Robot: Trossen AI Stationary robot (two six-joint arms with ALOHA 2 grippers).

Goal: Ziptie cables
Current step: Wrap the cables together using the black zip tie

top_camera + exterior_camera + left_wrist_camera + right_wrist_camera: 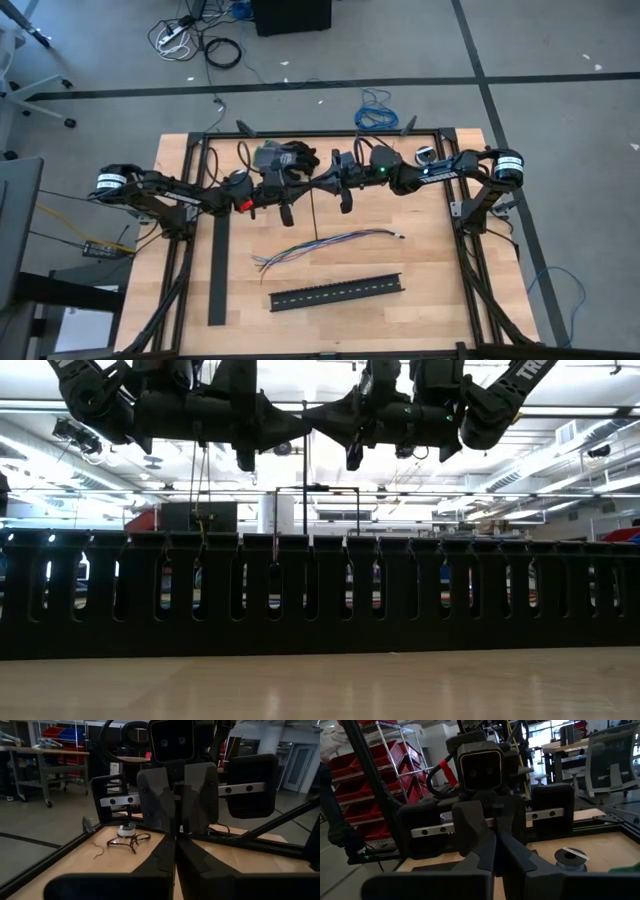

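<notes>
**Both grippers meet nose to nose above the table; the cables lie untouched below**

The left gripper (300, 188) is clenched, its two dark fingers pressed together in its own wrist view with nothing visible between them there. The right gripper (335, 186) faces it at close range, tip almost against tip, and its fingers also appear closed or very nearly so. In the high view a thin dark line (316, 212) hangs straight down from the spot where the two grippers meet; it may be a zip tie passed between them, but which gripper has hold of it cannot be told.

Both arms reach in from the table's sides and meet near the far middle of the wooden table (430, 300), raised well above its surface.

The cables (325, 244) lie flat on the wood nearer the front, below the grippers and apart from them, running across the table with the splayed end toward the left arm's side. Just in front of them sits the black slotted channel (335, 291), which fills the low view as a dark wall.

The wires look thin, light and limp; they will likely sag and fan out when lifted. A hold near the middle, where the strands run close together, seems best, since the splayed end would slip apart.
</notes>
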